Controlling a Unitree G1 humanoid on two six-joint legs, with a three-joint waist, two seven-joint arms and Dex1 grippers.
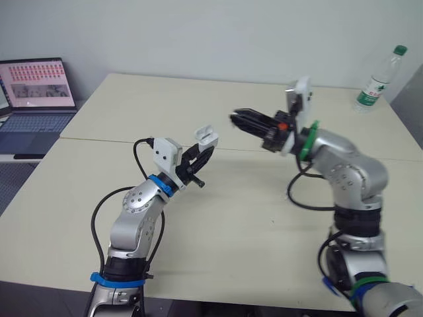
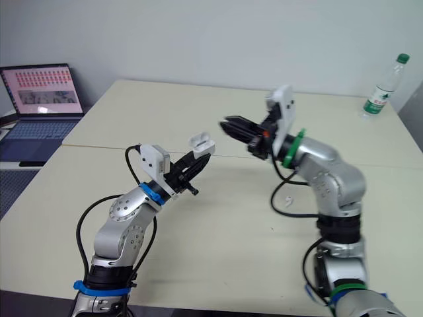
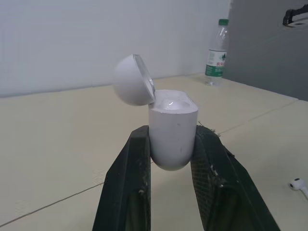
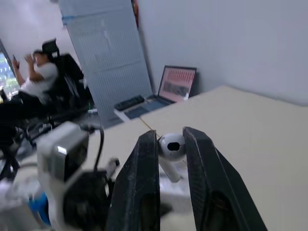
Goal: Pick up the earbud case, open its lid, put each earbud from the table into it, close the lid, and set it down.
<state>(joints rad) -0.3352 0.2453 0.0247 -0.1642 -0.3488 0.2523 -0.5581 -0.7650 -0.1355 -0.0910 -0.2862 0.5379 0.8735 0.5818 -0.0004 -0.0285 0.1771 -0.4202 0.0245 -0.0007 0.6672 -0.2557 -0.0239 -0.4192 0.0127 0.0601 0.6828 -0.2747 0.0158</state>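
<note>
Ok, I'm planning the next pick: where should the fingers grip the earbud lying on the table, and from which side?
Probably by its rounded head, coming down from above. The earbud lies flat on the table, stem along the surface, so it is open from above. Pinching the head leaves the stem free to enter the case.
</note>
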